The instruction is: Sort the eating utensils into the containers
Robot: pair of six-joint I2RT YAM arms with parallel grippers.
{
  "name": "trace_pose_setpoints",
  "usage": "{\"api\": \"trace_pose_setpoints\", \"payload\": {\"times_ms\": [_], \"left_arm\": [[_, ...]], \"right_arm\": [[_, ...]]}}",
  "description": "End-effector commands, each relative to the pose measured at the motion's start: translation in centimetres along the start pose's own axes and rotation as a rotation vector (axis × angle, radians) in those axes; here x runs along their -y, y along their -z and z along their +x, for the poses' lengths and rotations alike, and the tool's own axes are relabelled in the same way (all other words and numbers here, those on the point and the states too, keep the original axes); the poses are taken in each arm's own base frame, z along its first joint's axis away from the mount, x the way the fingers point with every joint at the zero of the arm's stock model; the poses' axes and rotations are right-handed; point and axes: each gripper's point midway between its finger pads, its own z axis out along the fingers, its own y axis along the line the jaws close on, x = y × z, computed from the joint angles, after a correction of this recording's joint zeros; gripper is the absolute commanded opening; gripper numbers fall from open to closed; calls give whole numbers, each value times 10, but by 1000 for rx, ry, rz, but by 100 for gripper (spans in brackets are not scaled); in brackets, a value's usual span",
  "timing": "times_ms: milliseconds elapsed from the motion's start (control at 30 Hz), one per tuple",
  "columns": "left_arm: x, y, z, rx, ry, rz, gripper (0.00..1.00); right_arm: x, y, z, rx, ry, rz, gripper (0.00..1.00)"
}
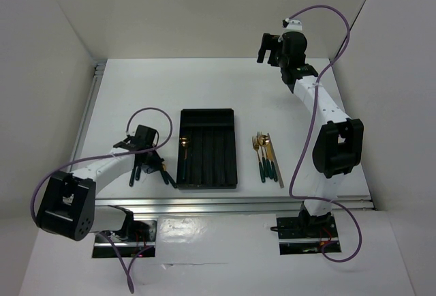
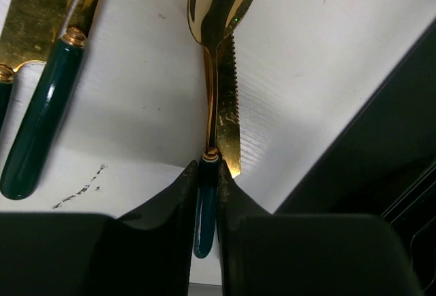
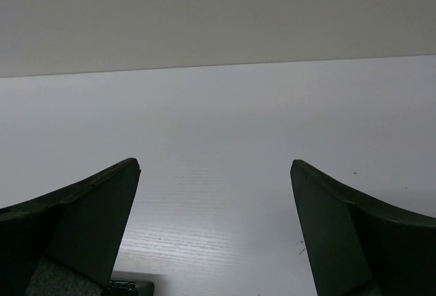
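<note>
- where's the spoon [image 2: 219, 9]?
- my left pincer [image 2: 208, 172] is clamped on its green handle, atop a knife [image 2: 230, 112], beside the tray [image 2: 381, 153].
- and the right pincer [image 3: 214, 166]?
- mine's spread wide above the table [image 3: 218, 105].

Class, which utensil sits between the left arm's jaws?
The gold spoon: its green handle is pinched in the left gripper; the other utensils lie outside.
</note>
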Motion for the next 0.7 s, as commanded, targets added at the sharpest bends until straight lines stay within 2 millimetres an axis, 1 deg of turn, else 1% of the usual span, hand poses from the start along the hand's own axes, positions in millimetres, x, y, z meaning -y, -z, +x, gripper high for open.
{"api": "trace_pose_setpoints", "payload": {"times_ms": [0,100,167,200,233,267,367,400,433,467,500,600,667], "left_arm": [[-57,-3,45,-146,-43,-228,14],[-56,-2,45,-146,-45,-241,0],[-54,0,45,-149,-55,-241,0],[-49,3,41,-126,-55,-238,0],[-49,8,43,-126,-67,-246,0],[-42,14,33,-87,-65,-228,0],[-32,28,23,-50,-75,-205,0],[-32,33,20,-32,-87,-193,0],[-27,38,16,-19,-84,-176,0],[-30,40,17,-24,-105,-179,0],[-25,46,10,-4,-124,-165,0],[-17,53,2,15,-159,-138,0],[-18,53,1,22,-159,-143,0]], "right_arm": [[-1,0,-24,54,7,3,100],[1,0,-25,56,7,12,100],[1,0,-25,56,7,12,100],[1,0,-25,56,7,12,100],[1,0,-25,56,7,12,100],[1,0,-25,56,7,12,100],[-1,0,-24,54,7,3,100],[-1,0,-24,54,7,3,100],[-1,0,-24,54,7,3,100],[-3,0,-24,52,7,-6,100],[-3,0,-24,52,7,-6,100],[-4,0,-24,51,7,-15,100],[-4,0,-24,51,7,-15,100]]}}
